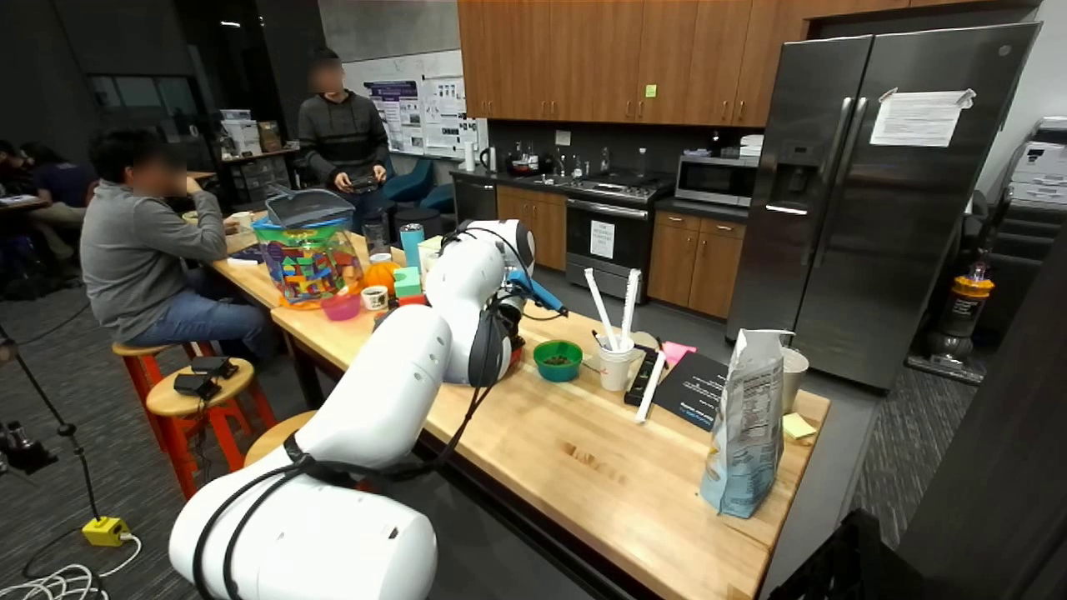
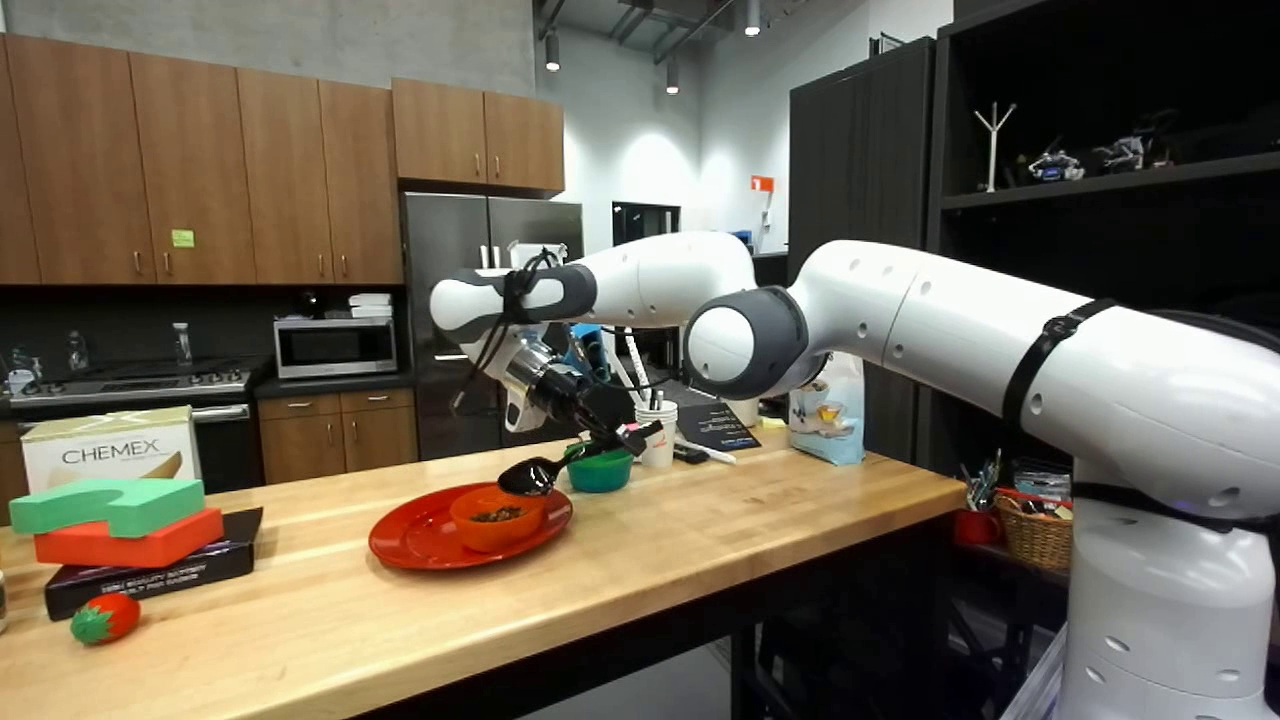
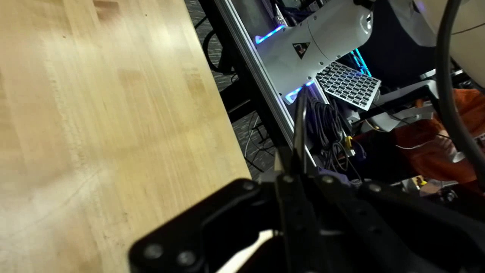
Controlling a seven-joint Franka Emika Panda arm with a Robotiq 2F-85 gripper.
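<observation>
My gripper [image 2: 630, 438] is shut on the handle of a black spoon [image 2: 530, 477]. The spoon's bowl hangs tilted by the rim of an orange bowl [image 2: 500, 536] with brown bits in it; whether they touch I cannot tell. That bowl stands on a red plate [image 2: 408, 538]. Just behind the gripper is a green bowl [image 2: 600, 474], which holds dark bits in an exterior view [image 1: 558, 372]. In the wrist view, a thin dark handle [image 3: 300, 132] rises from the closed jaws of the gripper [image 3: 291, 167]. The arm hides most of the gripper in an exterior view.
A white cup [image 1: 615, 371] with tall white sticks, a black card [image 1: 693, 390] and an upright bag [image 1: 746, 433] stand toward the table's end. Stacked foam blocks [image 2: 130, 540], a strawberry toy [image 2: 106, 618] and a Chemex box [image 2: 115, 450] lie at the opposite side.
</observation>
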